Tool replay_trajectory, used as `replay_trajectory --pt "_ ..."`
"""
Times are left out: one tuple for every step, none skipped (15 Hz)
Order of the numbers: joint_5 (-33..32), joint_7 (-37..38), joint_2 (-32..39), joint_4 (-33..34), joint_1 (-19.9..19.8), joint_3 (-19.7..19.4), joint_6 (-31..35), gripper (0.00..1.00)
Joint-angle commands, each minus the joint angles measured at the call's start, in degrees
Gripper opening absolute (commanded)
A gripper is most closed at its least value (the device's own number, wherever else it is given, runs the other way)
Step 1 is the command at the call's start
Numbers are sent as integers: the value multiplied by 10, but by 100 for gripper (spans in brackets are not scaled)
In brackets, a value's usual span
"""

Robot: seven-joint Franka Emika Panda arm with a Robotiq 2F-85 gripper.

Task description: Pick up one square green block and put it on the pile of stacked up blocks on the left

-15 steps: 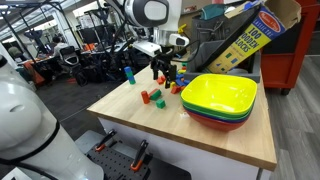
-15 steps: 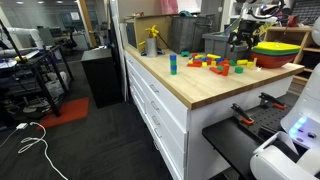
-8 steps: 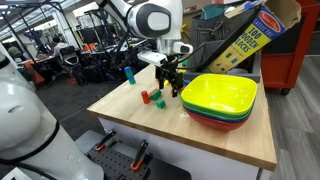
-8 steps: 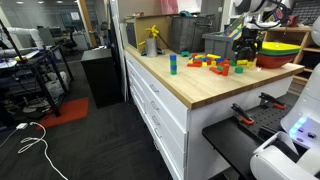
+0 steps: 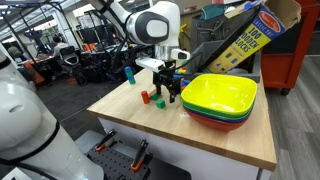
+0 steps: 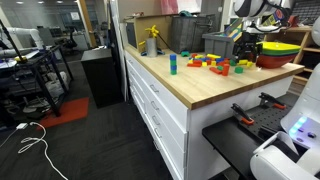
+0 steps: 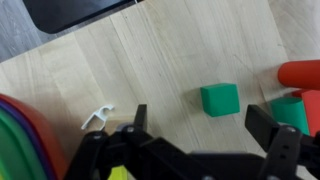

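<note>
In the wrist view a square green block (image 7: 220, 99) lies flat on the pale wood table, just beyond the gap between my fingers. My gripper (image 7: 203, 126) is open, with nothing between its fingers, and hangs low over the table. In both exterior views it (image 5: 168, 88) hovers over the loose blocks beside the bowls (image 6: 247, 50). The pile of stacked up blocks (image 5: 128, 74) (image 6: 172, 64) is a slim teal and green tower standing apart from the gripper near the table's edge.
Stacked yellow, green and red bowls (image 5: 220, 100) (image 6: 277, 52) sit close beside the gripper. A red block (image 7: 300, 73) and another green piece (image 7: 292, 110) lie at the wrist view's right edge. A jumble of coloured blocks (image 6: 215, 64) is spread along the table. A small white scrap (image 7: 98, 118) lies near one finger.
The gripper has come down toward the table, nearer the loose blocks and bowls. Its jaws have stayed open and no block has moved.
</note>
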Motion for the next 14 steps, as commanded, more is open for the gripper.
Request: replay_trajectory --pt "-6 -10 -14 -19 4 5 6 100" --pt "-8 -9 -14 -21 6 6 7 100" --pt "-7 -9 -11 -22 8 8 8 100" --pt "-6 -8 -9 -23 10 10 9 100" --pt "-6 -8 -8 -23 11 13 9 100" --pt "-6 -8 -6 -24 13 15 8 100" --pt "-7 -8 -5 -24 14 16 8 100" --pt "-8 -8 -3 -25 16 17 10 100" --pt "-9 -8 -1 -25 17 18 10 100" --pt "-9 -7 1 -25 18 19 12 100" --pt "-9 -7 3 -24 19 19 12 100" --pt "-8 -7 6 -23 20 20 13 100" --pt "-8 -7 9 -21 21 21 16 100" --pt "-7 -7 12 -20 22 23 18 100"
